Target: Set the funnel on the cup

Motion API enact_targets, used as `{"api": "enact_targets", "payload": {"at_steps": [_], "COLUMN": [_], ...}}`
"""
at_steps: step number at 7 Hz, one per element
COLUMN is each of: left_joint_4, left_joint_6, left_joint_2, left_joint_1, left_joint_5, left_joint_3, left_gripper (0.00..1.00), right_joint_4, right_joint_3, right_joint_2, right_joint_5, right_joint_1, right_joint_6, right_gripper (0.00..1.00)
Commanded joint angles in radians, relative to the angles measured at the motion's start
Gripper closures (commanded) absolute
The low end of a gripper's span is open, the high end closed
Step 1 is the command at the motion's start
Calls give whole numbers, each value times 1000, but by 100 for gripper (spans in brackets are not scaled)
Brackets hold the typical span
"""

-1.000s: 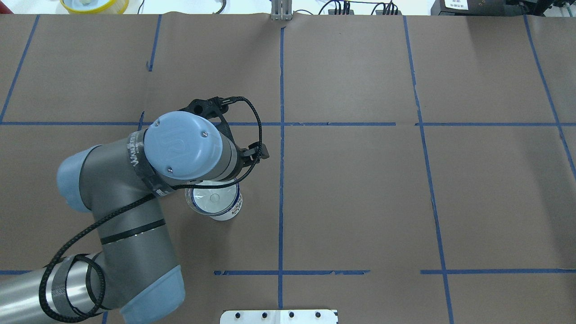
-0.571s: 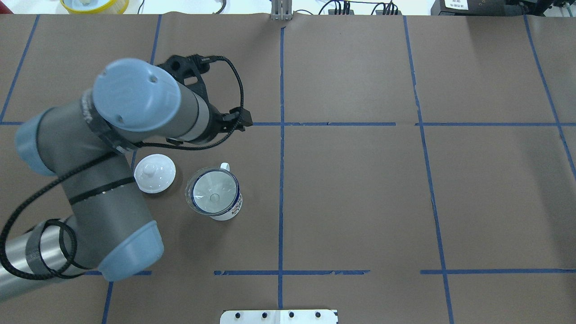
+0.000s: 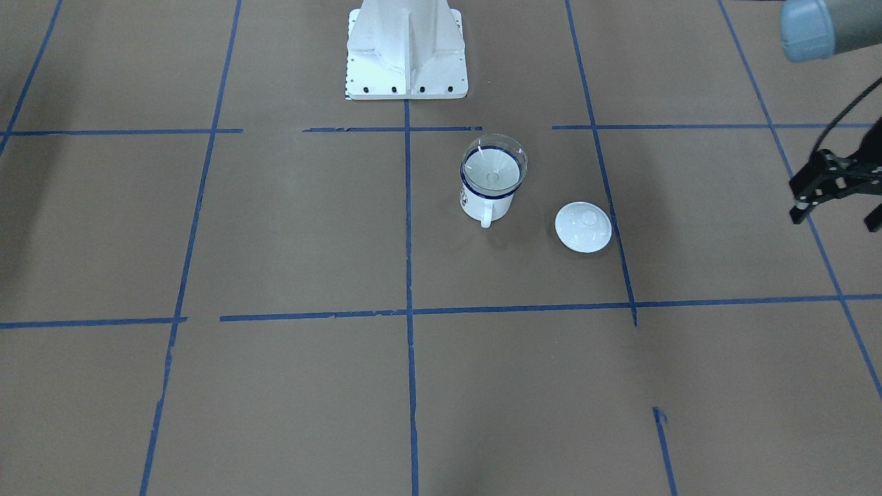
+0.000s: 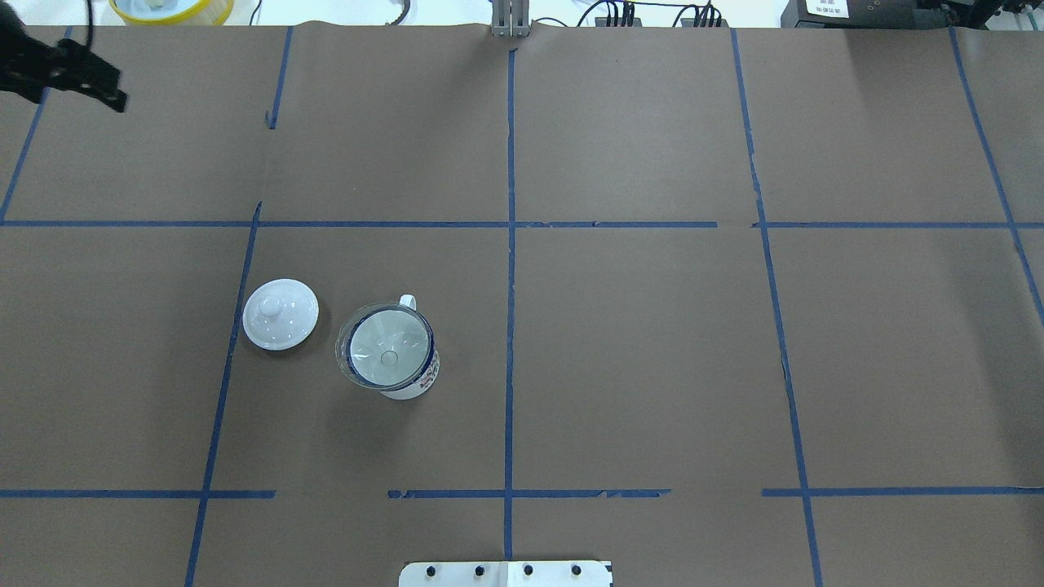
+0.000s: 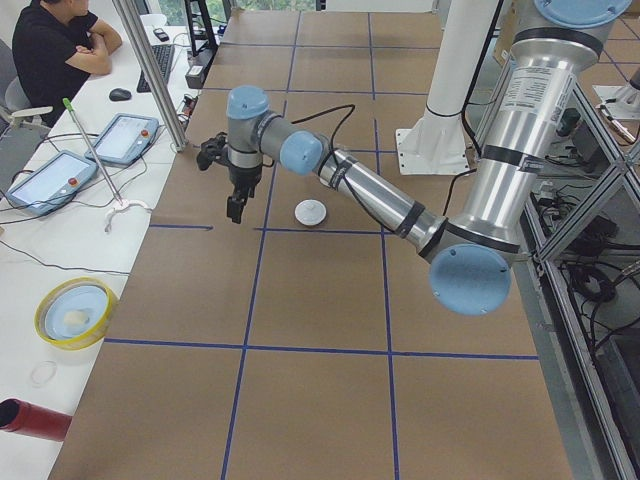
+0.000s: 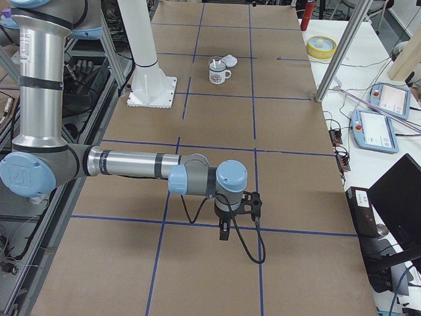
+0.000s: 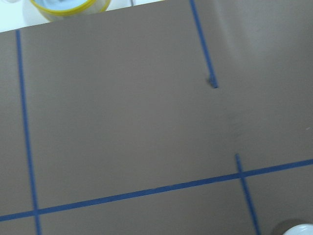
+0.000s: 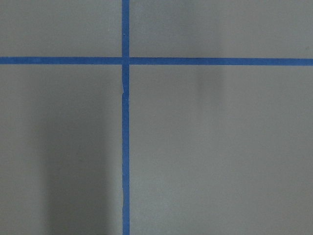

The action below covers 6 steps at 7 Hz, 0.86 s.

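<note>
The clear funnel (image 4: pixel 383 350) sits in the mouth of the white, blue-rimmed cup (image 4: pixel 418 383), spout down; they also show in the front view as funnel (image 3: pixel 493 164) and cup (image 3: pixel 481 201). Nothing touches them. My left gripper (image 5: pixel 235 208) hangs over the table far to the cup's left, beyond the lid; it is open. Only the arm's black wrist part (image 4: pixel 69 69) shows overhead. My right gripper (image 6: pixel 223 235) points down far from the cup; it is open.
A white knobbed lid (image 4: pixel 280 314) lies on the table just left of the cup. A yellow bowl (image 4: pixel 171 8) stands beyond the far table edge. The robot's white base (image 3: pixel 406 48) stands on the near side of the cup.
My left arm has pulled away from above the cup, going left and far, almost out of the overhead view. The funnel stays on the cup. The lid is now uncovered.
</note>
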<state>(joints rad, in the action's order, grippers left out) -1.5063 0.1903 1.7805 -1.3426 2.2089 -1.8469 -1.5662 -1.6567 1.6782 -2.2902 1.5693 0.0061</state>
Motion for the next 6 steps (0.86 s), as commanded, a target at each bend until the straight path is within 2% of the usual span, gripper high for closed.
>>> {"api": "enact_targets", "payload": {"at_steps": [1, 3, 4, 6], "left_joint_4": [-5, -9, -9, -9], "left_joint_6": [-253, -329, -331, -333], "left_joint_2": [-161, -182, -193, -197], "left_joint_1": [-102, -225, -271, -280], "left_joint_5": [15, 144, 144, 146], "left_joint_3": [72, 206, 230, 242], "left_gripper": [0, 0, 0, 0], "right_joint_4": [0, 0, 0, 0], "right_joint_3": [1, 0, 0, 0], "right_joint_2": [0, 0, 0, 0], "right_joint_5": [0, 0, 0, 0], "right_joint_1": [0, 0, 0, 0], "right_joint_6": [0, 0, 0, 0], "right_gripper": [0, 0, 0, 0]}}
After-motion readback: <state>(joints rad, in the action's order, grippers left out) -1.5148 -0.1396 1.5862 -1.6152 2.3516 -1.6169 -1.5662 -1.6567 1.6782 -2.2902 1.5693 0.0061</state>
